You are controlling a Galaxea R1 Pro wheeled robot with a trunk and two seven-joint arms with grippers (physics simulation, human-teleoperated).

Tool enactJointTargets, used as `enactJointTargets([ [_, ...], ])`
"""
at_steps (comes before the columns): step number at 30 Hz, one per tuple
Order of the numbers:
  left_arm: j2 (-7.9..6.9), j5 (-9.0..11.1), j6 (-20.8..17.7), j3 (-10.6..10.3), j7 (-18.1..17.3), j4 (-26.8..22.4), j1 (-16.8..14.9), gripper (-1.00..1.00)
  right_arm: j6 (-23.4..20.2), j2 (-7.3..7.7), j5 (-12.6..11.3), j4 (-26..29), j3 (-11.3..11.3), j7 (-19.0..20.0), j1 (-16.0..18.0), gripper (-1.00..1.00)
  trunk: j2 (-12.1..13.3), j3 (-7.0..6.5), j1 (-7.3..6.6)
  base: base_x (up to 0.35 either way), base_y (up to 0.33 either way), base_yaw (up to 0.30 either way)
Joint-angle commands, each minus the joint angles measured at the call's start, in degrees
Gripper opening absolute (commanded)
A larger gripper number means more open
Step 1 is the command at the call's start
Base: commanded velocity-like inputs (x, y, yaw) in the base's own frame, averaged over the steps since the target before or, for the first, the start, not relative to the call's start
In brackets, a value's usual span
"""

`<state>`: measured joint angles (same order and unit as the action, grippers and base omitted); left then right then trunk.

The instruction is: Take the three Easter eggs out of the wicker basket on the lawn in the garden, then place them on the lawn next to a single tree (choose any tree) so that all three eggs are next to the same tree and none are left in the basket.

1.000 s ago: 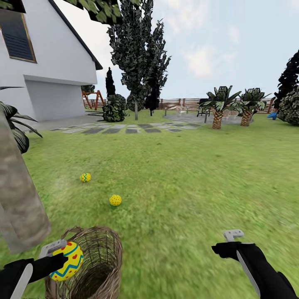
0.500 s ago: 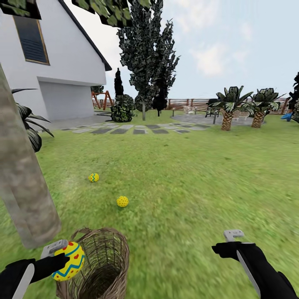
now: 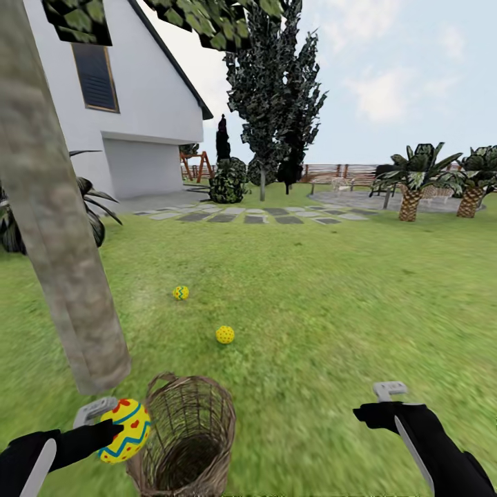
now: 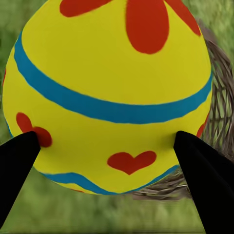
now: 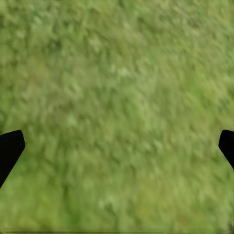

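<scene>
Item: my left claw clamps a yellow painted egg, mottled grey-brown tree trunk just ahead of it; right claw spread, empty.

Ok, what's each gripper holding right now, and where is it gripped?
The left gripper holds an Easter egg, its fingers clamping opposite sides of the lower half. The right gripper is open and empty over the lawn.
</scene>
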<state>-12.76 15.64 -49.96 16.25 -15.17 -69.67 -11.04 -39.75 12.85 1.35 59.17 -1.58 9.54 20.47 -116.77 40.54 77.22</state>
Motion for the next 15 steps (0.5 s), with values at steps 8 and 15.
enactJointTargets([
  [8,-0.01,-0.30,-0.24,0.10,-0.45,0.06,-0.04,-1.00,-0.33,-0.02,0.30,0.07,-0.03,0.30,0.02,1.00,3.19,-1.38,-1.79,-0.219,0.136,0.005],
  [15,-0.14,-0.26,-0.23,0.17,-0.48,0.06,-0.04,-1.00,-0.33,-0.08,0.32,0.07,0.00,0.30,0.04,1.00,6.00,-2.64,-3.33,-0.177,0.190,0.000],
])
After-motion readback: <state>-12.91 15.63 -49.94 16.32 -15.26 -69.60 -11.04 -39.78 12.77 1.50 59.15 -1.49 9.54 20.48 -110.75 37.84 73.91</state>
